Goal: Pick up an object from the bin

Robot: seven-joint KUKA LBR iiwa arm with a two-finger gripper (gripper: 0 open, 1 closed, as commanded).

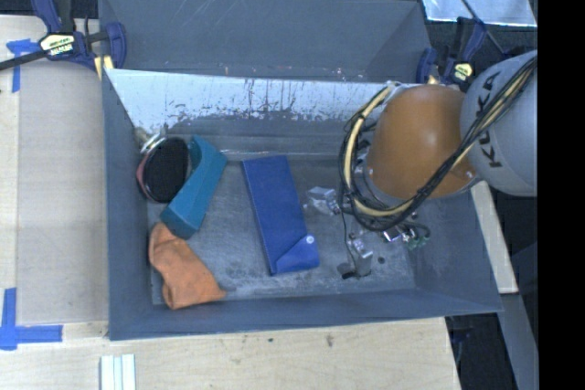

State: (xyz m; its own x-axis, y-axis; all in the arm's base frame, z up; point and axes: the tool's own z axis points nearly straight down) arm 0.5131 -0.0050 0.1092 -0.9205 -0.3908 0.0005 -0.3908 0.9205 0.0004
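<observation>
My gripper (355, 253) is low over the right of the bin (274, 313); open or closed, I cannot tell. Just left lies the long dark blue box (277, 210). Farther left: teal block (197, 187), orange cloth (181, 271), black round tin (164, 170).

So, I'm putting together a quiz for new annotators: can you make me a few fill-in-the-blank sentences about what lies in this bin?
1. The crumpled cloth in the near left corner of the bin is ___.
2. The teal block leans against a round ___ disc.
3. In the camera view, the gripper hangs to the ___ of the long dark blue box.

Missing words: orange; black; right.
</observation>
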